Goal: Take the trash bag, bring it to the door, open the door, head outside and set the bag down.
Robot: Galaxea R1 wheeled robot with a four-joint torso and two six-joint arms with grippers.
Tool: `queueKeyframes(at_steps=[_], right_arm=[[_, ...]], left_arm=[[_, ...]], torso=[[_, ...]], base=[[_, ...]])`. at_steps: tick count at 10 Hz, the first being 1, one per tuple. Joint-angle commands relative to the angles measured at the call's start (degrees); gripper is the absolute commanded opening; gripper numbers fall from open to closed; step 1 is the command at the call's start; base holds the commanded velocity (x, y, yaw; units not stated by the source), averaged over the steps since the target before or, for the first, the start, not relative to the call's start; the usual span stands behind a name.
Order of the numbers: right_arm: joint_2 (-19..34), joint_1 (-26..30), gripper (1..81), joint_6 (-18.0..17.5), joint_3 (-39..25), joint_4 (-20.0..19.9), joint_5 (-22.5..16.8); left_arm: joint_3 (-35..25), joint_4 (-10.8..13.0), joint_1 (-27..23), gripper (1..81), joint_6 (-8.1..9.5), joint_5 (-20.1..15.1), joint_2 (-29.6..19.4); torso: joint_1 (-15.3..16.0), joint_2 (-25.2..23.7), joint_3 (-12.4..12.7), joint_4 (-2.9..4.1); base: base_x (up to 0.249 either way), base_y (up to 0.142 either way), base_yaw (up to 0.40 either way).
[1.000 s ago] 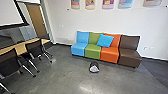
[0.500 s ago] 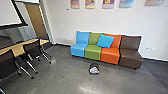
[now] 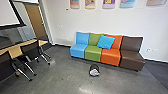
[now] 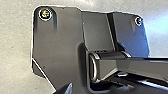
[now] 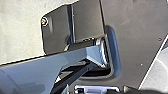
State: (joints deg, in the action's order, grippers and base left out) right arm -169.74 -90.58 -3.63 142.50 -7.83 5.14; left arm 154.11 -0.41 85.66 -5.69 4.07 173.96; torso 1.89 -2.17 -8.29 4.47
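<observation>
In the head view a small dark bag (image 3: 94, 70) with a pale patch on its front lies on the grey floor, a little in front of the coloured seats and apart from them. A brown wooden door (image 3: 35, 21) stands at the far left, behind the table. What may be part of my left gripper (image 4: 68, 89) is at the edge of the left wrist view; similarly, possible parts of my right gripper (image 5: 97, 89) appear in the right wrist view. How either stands is unclear.
A row of blue, green, orange and brown seats (image 3: 93, 53) lines the white wall, with a blue cushion (image 3: 105, 42) on it. On the left are a wooden table (image 3: 15, 51) and black chairs (image 3: 31, 51) with metal legs reaching onto the floor. A screen (image 3: 8, 15) hangs above.
The head view has shifted slightly as the robot moves forward: the bag and seats appear somewhat nearer. The bag stays on the floor.
</observation>
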Motion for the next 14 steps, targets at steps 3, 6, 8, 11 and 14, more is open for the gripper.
queueKeyframes(at_steps=[3, 6, 8, 11, 14], right_arm=[[-0.2, 1.4, 81.1, 0.2, -0.2, 0.3, -3.7], [-0.2, 1.4, 81.1, 0.2, -0.2, 0.4, -3.7], [-0.2, 1.3, 81.1, 0.2, -0.2, 0.4, -3.7], [-0.1, 1.4, 81.1, 0.2, -0.1, 0.2, -3.7], [0.9, 1.4, 81.1, 0.1, 0.1, -0.3, -3.4]], left_arm=[[-0.2, 0.4, -1.4, 81.1, 0.07, -3.5, 0.0], [-0.2, 0.5, -1.3, 81.1, 0.07, -3.5, 0.2], [-0.2, 0.6, -1.3, 81.1, 0.07, -3.5, 0.2], [-0.2, 0.6, -1.3, 81.1, 0.07, -3.5, 0.0], [-0.2, 0.6, -1.2, 81.1, 0.07, -3.5, 0.0]], torso=[[-0.1, 0.0, 0.0, 0.00], [-0.1, 0.0, 0.0, 0.00], [-0.1, 0.0, 0.0, 0.00], [-0.1, 0.0, 0.0, 0.00], [-0.1, 0.0, 0.0, 0.00]], base=[[0.133, 0.000, 0.000], [0.132, 0.000, 0.000], [0.133, -0.033, 0.000], [0.132, -0.065, 0.000], [0.132, -0.065, 0.000]])
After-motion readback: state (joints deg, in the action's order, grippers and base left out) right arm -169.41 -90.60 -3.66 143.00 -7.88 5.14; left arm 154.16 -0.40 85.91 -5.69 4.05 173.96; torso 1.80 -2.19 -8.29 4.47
